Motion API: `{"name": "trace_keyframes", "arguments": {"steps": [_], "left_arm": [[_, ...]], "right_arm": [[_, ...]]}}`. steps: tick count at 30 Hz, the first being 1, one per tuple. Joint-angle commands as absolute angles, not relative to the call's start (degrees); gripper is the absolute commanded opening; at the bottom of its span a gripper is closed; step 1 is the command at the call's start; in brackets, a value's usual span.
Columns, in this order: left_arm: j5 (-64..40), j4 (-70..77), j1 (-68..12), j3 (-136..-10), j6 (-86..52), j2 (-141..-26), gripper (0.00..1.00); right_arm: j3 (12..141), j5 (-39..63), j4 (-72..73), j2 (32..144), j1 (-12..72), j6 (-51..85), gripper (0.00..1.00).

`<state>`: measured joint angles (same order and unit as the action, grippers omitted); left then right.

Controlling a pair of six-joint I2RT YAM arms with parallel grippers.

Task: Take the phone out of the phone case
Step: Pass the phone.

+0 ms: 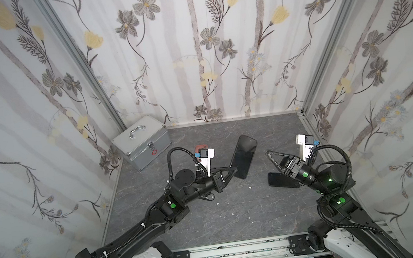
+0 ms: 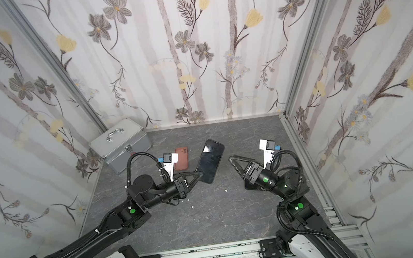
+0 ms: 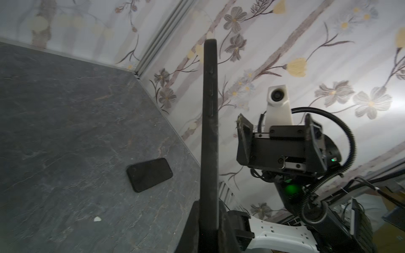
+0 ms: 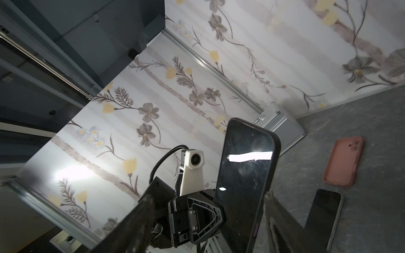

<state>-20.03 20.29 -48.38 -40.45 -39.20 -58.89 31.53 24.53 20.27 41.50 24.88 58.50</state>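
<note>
Left pincer [image 1: 235, 170]: clamped on the lower end of the black-rimmed smartphone [image 1: 245, 154]. It is held tilted, up off the dark grey marbled tabletop [image 1: 238, 212], with its screen toward the right pincer.
Right pincer [image 3: 275, 122]: jaws wide apart and empty, facing the held phone across a clear gap.
Black rubbery phone case [image 4: 276, 153]: judging by the thick rim round the screen, it is on the phone, so treat the extraction as not yet done.
Left to do: you need the right pincer on the case edge or on the phone's free end, then peel the two apart.
Other items: an empty salmon-pink silicone case [image 2: 182, 158] lies flat just beyond the left pincer. A bare black phone [image 1: 278, 179] lies flat under the right pincer's wrist. Neither looks like part of your job now.
</note>
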Motion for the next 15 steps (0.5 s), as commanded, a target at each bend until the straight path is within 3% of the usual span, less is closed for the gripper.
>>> {"name": "trace_keyframes", "arguments": {"steps": [1,6,9,11,15], "left_arm": [[-16.5,14.7,-47.8,-41.1,-30.9,-59.0,0.00],[-16.9,6.5,-47.4,-45.2,-26.0,-61.2,0.00],[-19.0,4.0,-46.5,-47.3,-27.6,-62.9,0.00],[-19.1,4.1,-46.1,-47.8,-29.1,-63.3,0.00],[-18.6,4.1,-45.7,-48.3,-27.0,-62.5,0.00]], "right_arm": [[31.9,10.4,7.8,40.5,24.8,45.6,0.81],[38.6,4.8,-4.4,43.0,24.7,31.0,0.83],[45.0,8.2,-11.1,46.1,24.8,22.2,0.83],[47.6,11.9,-12.8,47.7,24.8,18.4,0.99],[51.1,17.1,-14.3,49.5,24.6,13.2,1.00]]}}
